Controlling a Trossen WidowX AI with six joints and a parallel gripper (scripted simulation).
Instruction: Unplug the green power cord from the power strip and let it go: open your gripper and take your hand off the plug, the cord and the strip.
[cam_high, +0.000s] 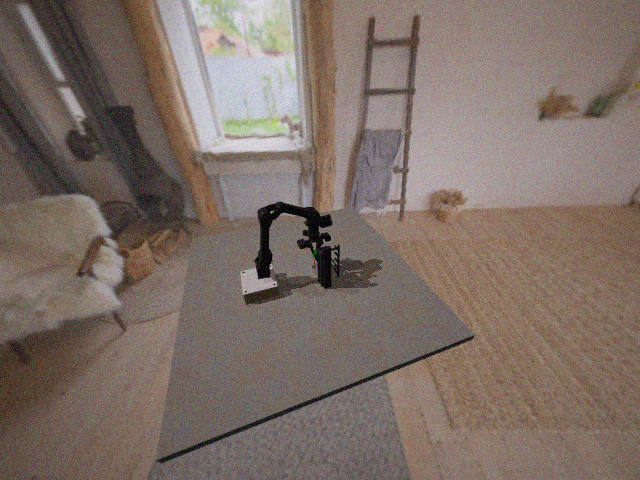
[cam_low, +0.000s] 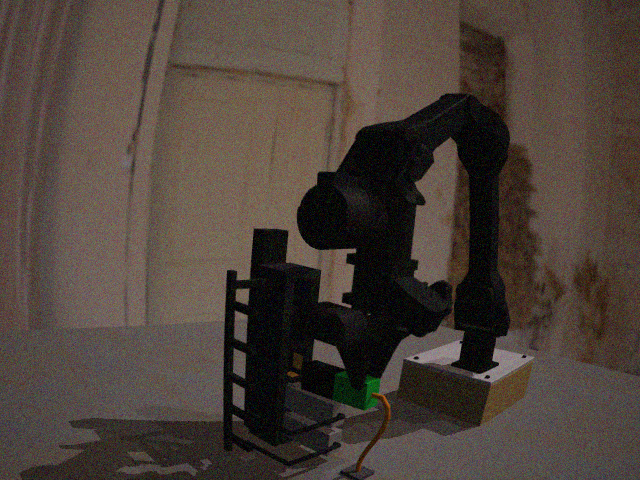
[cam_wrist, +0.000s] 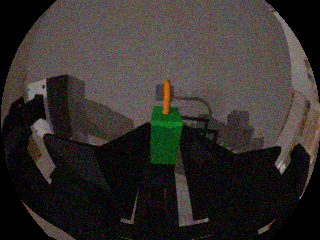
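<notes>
Top view: black arm (cam_high: 268, 232) bent over table (cam_high: 310, 351), gripper (cam_high: 313, 251) down beside dark upright rack (cam_high: 328, 264); plug barely visible.

Exterior view: gripper (cam_low: 361, 379) clenched on green plug (cam_low: 355, 392), fingertips over its top. Plug sits a little away from black upright power strip (cam_low: 310, 413). Orange cord (cam_low: 376, 428) curves down to table.

Wrist view: plug (cam_wrist: 164, 136) grasped between both fingers, cord (cam_wrist: 166, 95) sticking out beyond.

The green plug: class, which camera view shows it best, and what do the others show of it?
The wrist view. The green plug sits centred between the gripper fingers, its orange cord visible. The exterior view shows it dimly, partly behind the fingertips. In the top view it is only a tiny green speck.
</notes>
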